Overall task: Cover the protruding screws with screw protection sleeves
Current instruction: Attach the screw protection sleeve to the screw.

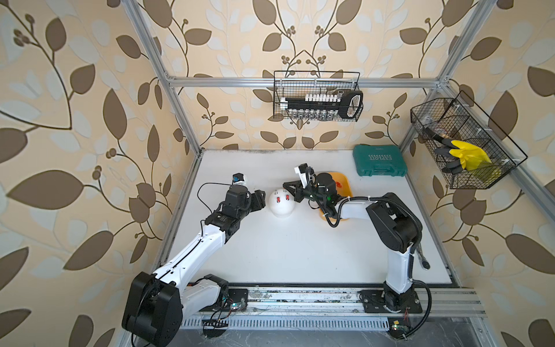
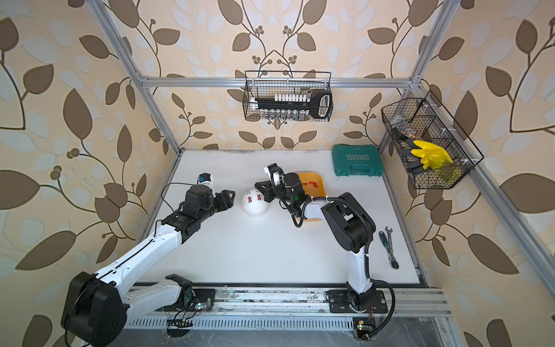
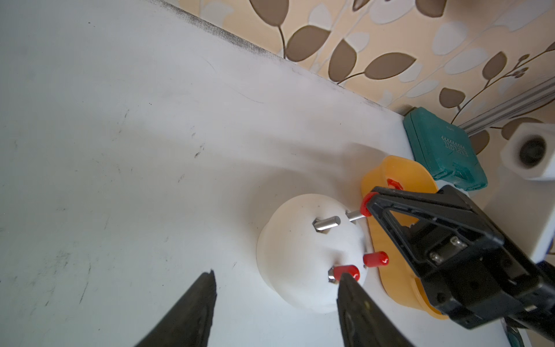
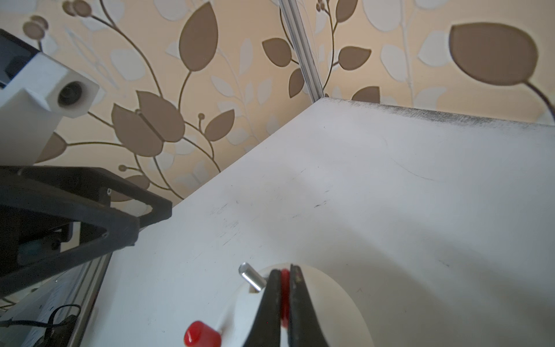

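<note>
Two capped: sleeves (image 3: 375, 259) on white dome (image 3: 285, 240).
Your remainder: two screws (image 3: 326, 223).
Right gripper (image 4: 284, 272): pinching a sleeve (image 3: 364, 206).
Left gripper (image 3: 276, 273): spread.

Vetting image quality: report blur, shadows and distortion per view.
Both top views: even light, wide-angle splay of posts. Left wrist view: left tool blurred, soft shadows beside the white dome. Right wrist view: right tool and held red sleeve out of focus.
</note>
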Controlling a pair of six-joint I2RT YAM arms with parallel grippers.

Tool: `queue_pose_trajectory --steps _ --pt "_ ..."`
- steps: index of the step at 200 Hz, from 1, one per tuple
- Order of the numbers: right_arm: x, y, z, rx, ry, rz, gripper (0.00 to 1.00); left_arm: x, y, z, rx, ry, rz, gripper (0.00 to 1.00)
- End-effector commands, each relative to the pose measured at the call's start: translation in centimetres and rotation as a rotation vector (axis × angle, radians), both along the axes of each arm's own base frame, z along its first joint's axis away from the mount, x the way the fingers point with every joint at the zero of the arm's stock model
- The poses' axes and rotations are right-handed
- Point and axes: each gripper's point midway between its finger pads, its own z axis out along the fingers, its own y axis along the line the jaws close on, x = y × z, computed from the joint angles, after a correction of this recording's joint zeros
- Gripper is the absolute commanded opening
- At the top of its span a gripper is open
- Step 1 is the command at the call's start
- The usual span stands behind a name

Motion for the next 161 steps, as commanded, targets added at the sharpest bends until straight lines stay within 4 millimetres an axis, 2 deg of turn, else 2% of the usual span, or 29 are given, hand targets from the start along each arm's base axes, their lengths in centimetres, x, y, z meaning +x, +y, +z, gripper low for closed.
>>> queue_pose_trajectory --steps 1,64,94,161 --pt "-0.8 -0.3 -2.6 -0.019 0.024 0.031 0.07 0.4 0.3 0.3 0.016 -0.035 0.001 0.66" --pt "-1.0 -1.0 -4.4 -0.023 0.023 0.017 0.08 0.3 0.4 0.2 0.017 -0.034 0.003 0.66" --pt "-1.0 -1.0 -4.0 -0.028 0.018 0.021 0.1 0.4 0.3 0.4 0.017 -0.04 0.0 0.67" --pt "-1.4 -1.2 -2.6 -0.01 -0.009 0.022 0.27 0.3 0.4 0.5 0.02 -0.039 0.003 0.67"
